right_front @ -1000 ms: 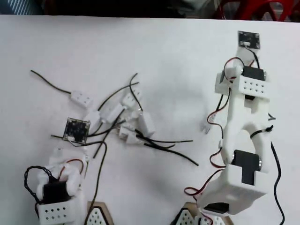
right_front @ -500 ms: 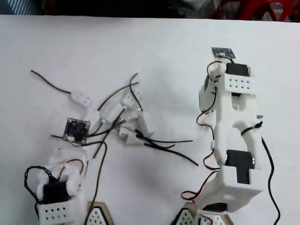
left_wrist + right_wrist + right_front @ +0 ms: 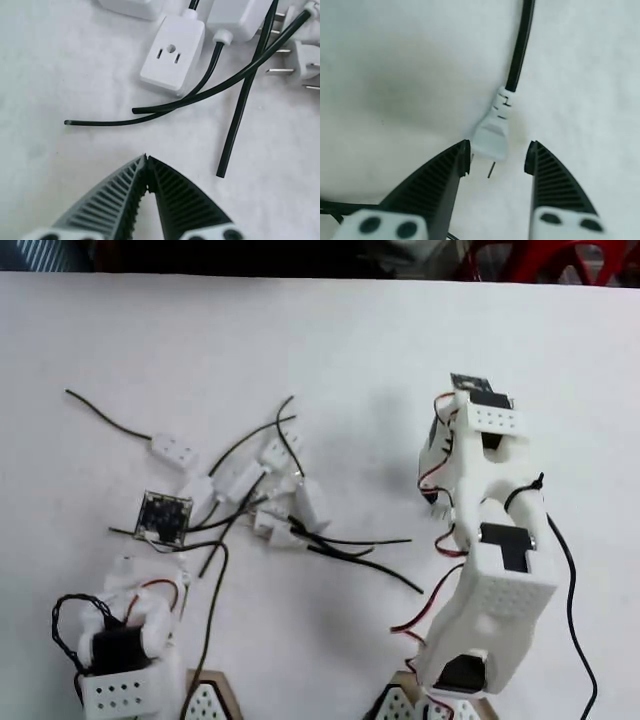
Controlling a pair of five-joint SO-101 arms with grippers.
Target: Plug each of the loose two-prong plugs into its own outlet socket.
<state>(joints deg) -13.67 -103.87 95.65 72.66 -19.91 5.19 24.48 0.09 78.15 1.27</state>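
Two jaws: left closed short of cords, right spread astride plug, perhaps touching

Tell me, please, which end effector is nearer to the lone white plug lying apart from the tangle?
Right. The right end effector, open, straddles the plug, one finger on each side. The left end effector, shut, sits by a socket in the tangle, well away.
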